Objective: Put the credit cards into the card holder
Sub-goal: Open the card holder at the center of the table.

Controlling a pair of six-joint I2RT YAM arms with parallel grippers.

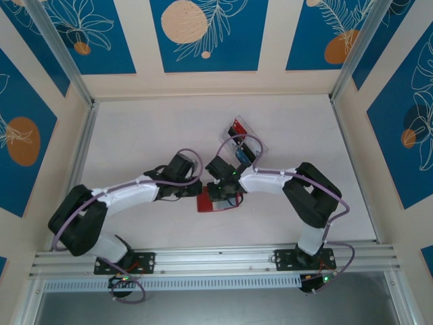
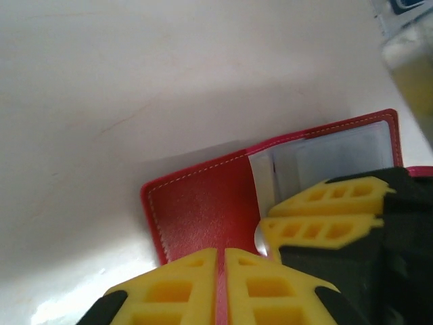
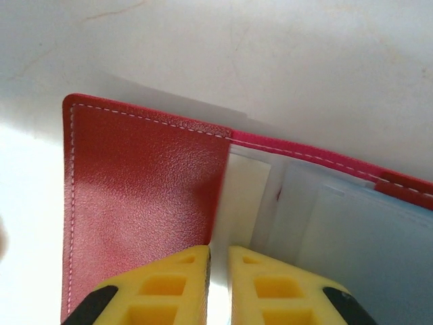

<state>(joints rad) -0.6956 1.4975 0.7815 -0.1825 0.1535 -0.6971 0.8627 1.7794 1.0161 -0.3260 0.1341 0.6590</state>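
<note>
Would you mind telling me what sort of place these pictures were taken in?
Most likely a robot test cell in a lab: a left arm and right arm bolted to an aluminium rail, a white table, and blue printed wall panels boxing it in.

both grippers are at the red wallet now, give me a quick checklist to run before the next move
1. card holder open: ok, its red flap is parted from the pale inside.
2. left gripper grip: not ok, nearly shut above the holder.
3. right gripper grip: part open at the pale inside, but which layer it will pinch, cannot tell.
4. credit cards within reach: ok, lying in the clear tray just beyond the holder.
5. card in hand: not ok, neither gripper holds one.
6. free gripper to fetch a card: ok, the left is empty above the holder.
</note>
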